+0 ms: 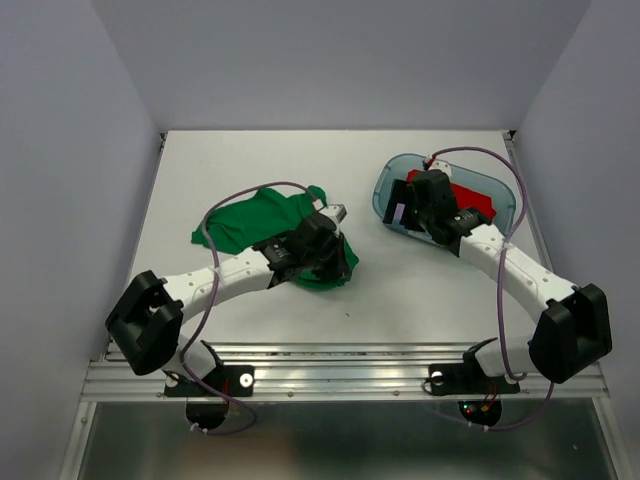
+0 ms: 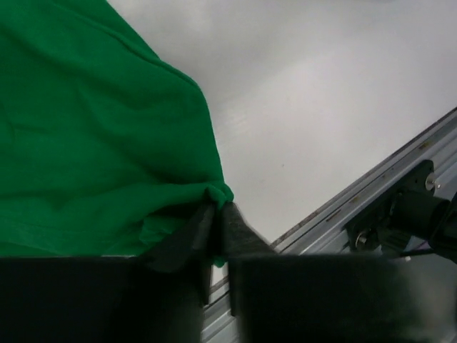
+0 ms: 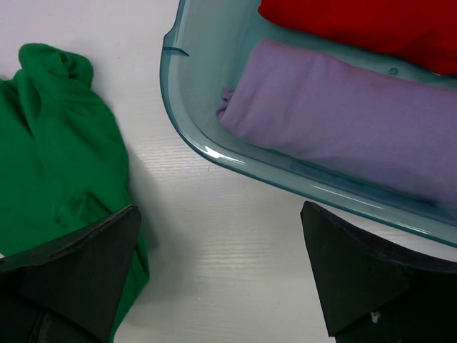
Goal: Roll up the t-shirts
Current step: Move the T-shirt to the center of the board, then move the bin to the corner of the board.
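Pinching green t-shirt point(image 2: 93, 143) edge, left hand point(image 2: 215, 216)

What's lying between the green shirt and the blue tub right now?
Only bare white table. The right wrist view shows an open strip of it separating the green shirt from the rim of the tub.

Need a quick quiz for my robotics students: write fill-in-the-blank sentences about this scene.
1. The left gripper pinches the green t-shirt, which lies on the ____.
2. The teal bin holds ____ t-shirts: the lilac t-shirt and the red t-shirt.
3. Its fingers open, the right gripper holds ____.
Missing: table; two; nothing.
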Action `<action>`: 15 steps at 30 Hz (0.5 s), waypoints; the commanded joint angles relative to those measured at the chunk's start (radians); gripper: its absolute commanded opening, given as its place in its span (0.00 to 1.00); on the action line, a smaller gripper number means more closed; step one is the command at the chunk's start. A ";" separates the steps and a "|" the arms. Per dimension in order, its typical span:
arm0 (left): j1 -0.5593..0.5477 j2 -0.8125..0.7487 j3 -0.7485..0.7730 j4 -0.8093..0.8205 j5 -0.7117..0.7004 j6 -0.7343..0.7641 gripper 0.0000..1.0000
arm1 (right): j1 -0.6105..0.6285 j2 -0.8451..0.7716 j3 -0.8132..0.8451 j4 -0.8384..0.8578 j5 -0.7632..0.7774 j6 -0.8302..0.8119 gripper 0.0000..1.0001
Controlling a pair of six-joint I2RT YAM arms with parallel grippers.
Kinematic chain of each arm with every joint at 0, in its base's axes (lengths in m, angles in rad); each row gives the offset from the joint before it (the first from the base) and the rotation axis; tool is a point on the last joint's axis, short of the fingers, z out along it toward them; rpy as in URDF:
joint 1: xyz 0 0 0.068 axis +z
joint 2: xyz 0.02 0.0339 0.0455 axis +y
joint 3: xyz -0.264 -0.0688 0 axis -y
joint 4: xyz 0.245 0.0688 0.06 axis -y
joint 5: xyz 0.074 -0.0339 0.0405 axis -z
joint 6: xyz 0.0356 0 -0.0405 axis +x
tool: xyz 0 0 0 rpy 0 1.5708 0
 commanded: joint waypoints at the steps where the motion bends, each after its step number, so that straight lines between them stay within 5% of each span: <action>1: -0.020 -0.061 -0.011 -0.026 -0.056 -0.050 0.49 | -0.066 0.014 0.042 -0.016 -0.022 -0.043 1.00; 3: -0.019 -0.084 0.018 -0.057 -0.095 -0.034 0.73 | -0.098 0.052 0.062 -0.030 -0.022 -0.051 1.00; 5: -0.015 -0.105 0.047 -0.110 -0.168 -0.014 0.79 | -0.160 0.069 0.074 -0.031 -0.028 -0.065 1.00; 15: 0.113 0.025 0.239 -0.123 -0.156 -0.001 0.79 | -0.387 0.060 0.024 -0.064 -0.031 -0.021 1.00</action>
